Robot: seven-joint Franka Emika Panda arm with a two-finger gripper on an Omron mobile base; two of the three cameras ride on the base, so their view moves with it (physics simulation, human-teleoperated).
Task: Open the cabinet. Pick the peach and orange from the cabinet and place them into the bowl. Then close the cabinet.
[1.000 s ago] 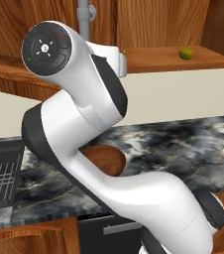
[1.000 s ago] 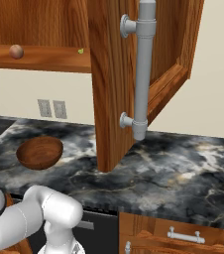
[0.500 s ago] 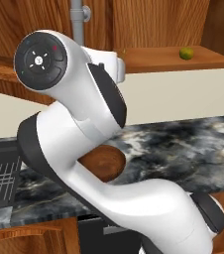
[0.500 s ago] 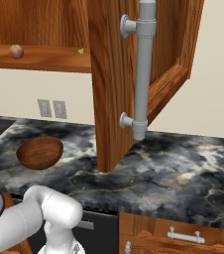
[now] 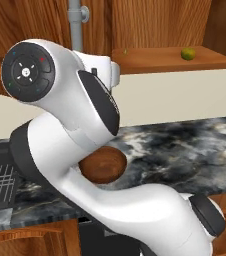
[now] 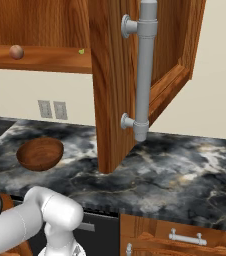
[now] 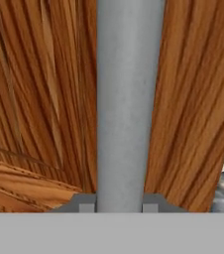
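Two fruits wait on the open cabinet (image 5: 150,30) shelf: in the left base view the yellow-green orange (image 5: 187,53) sits near the shelf's front edge, the bowl (image 5: 103,165) below on the tabletop (image 5: 185,145). The right base view shows the peach (image 6: 16,51) well apart from it and a door swung out. In the hand view the tool (image 7: 119,204) is clenched around the grey bar handle (image 7: 128,99). Both fruits look light, round and likely to roll, best pinched across the middle.
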